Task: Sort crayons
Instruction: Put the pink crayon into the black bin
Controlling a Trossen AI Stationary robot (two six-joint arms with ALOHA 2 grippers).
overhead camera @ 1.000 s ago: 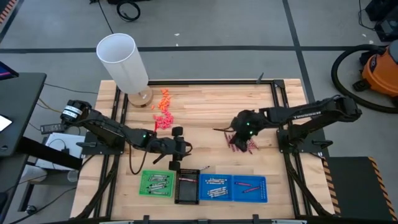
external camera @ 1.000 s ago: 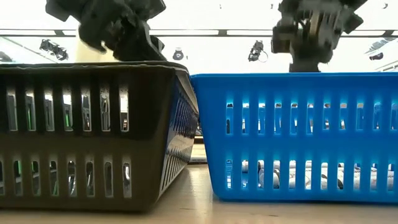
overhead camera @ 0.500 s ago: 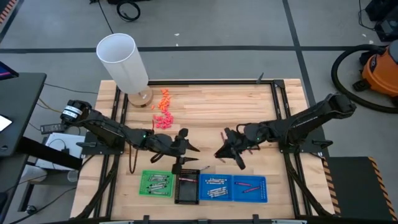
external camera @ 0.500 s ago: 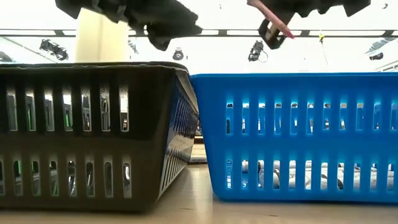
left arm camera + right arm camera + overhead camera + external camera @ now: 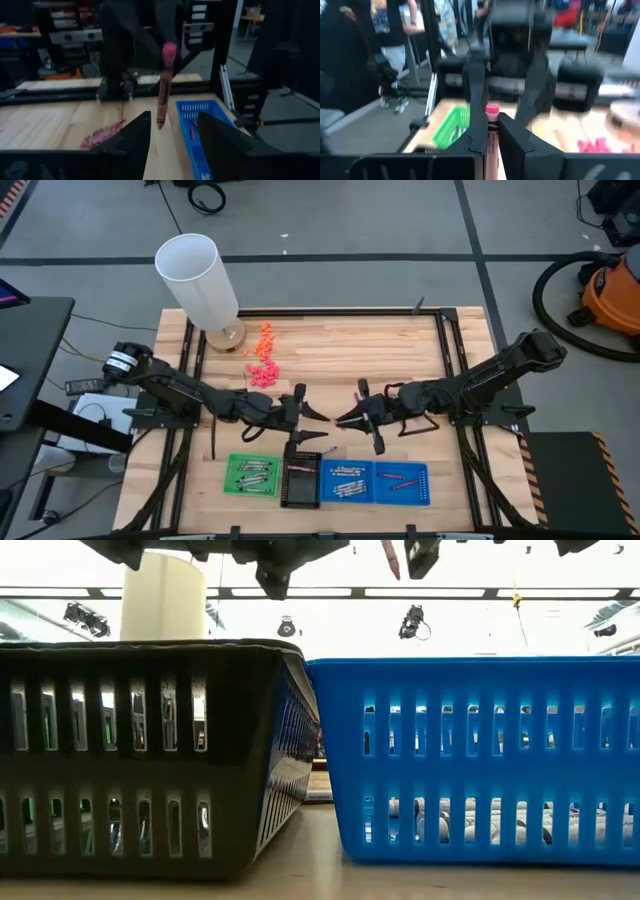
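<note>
— What do the right arm's fingers hold?

— The right gripper (image 5: 491,131) is clamped tight on a thin magenta wax crayon with a paper wrapper (image 5: 491,134), which stands upright between the two dark fingers (image 5: 520,140), its pink tip clear above them. Seen from above, that gripper (image 5: 345,421) sits over the middle of the wooden table (image 5: 350,345), nearer its front edge.

— And the left arm?

— The left gripper (image 5: 172,131) faces it, fingers partly open with nothing between them; the held crayon (image 5: 163,97) hangs just beyond the gap. From above, the two grippers are tip to tip, the left one (image 5: 312,414) beside the right.

— Where are the other crayons?

— A loose heap of magenta crayons (image 5: 104,136) lies on the tabletop toward the right edge. Along the front edge sit a green slotted plastic tray (image 5: 251,475), a black slotted plastic tray (image 5: 300,482) and a blue slotted plastic tray (image 5: 373,482). Grey sticks lie in the green tray and the blue one's left half; magenta sticks lie in its right half.
</note>
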